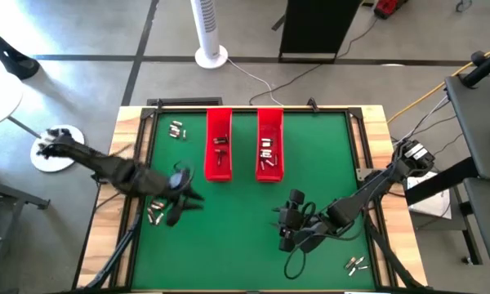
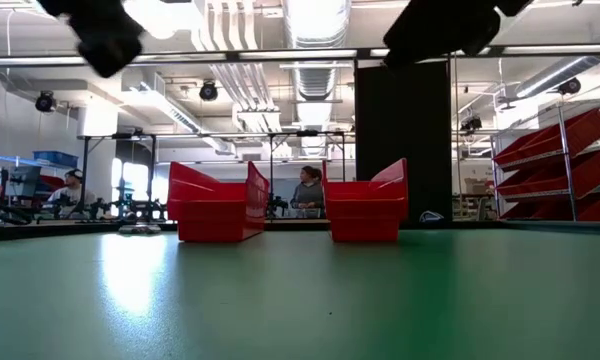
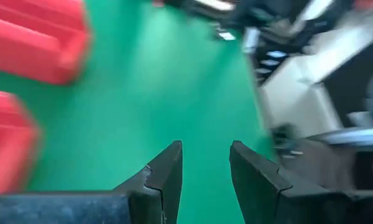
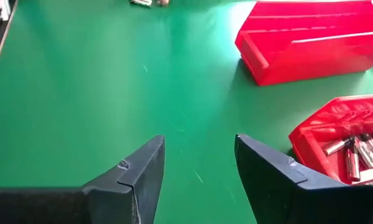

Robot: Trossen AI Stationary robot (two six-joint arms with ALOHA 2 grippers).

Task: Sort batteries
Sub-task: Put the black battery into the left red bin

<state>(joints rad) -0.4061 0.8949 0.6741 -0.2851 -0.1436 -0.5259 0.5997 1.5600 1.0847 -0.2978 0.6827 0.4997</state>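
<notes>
Two long red trays stand side by side at the far middle of the green mat, the left tray [image 1: 219, 145] and the right tray [image 1: 269, 144], each with a few batteries inside [image 4: 353, 149]. Loose batteries lie in small groups at the far left [image 1: 177, 129], the near left [image 1: 157, 213] and the near right [image 1: 357, 263]. My left gripper [image 1: 184, 204] [image 3: 205, 152] hangs open above the mat beside the near-left group, with nothing between its fingers. My right gripper [image 1: 286, 217] [image 4: 199, 143] hangs open over bare mat in front of the right tray, holding nothing.
A black frame [image 1: 361, 131] borders the mat on the wooden table. Bare green mat [image 1: 237, 237] lies between the two arms and in front of the trays. A white fan [image 1: 211, 33] and a black cabinet [image 1: 314, 28] stand on the floor beyond the far edge.
</notes>
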